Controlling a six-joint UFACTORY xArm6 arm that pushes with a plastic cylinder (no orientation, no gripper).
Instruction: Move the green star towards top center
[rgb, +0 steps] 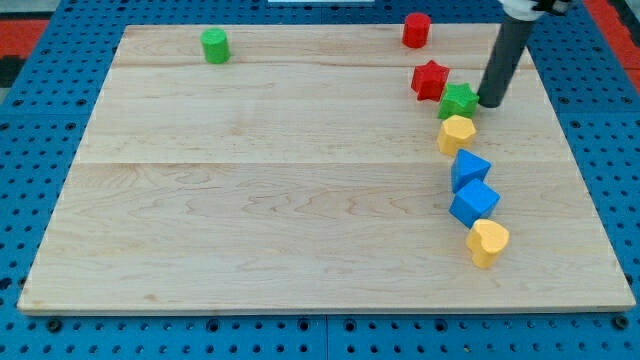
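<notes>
On the wooden desk, near the view's right edge, sat the green star, touching the red star to its upper left and the yellow block just below. Carried no fingers at all, only a rod, so nothing to open or hold. Rested my tip just beside the green star's right flank. Seemed to be at the contact step; next called for a push toward the view's left.
</notes>
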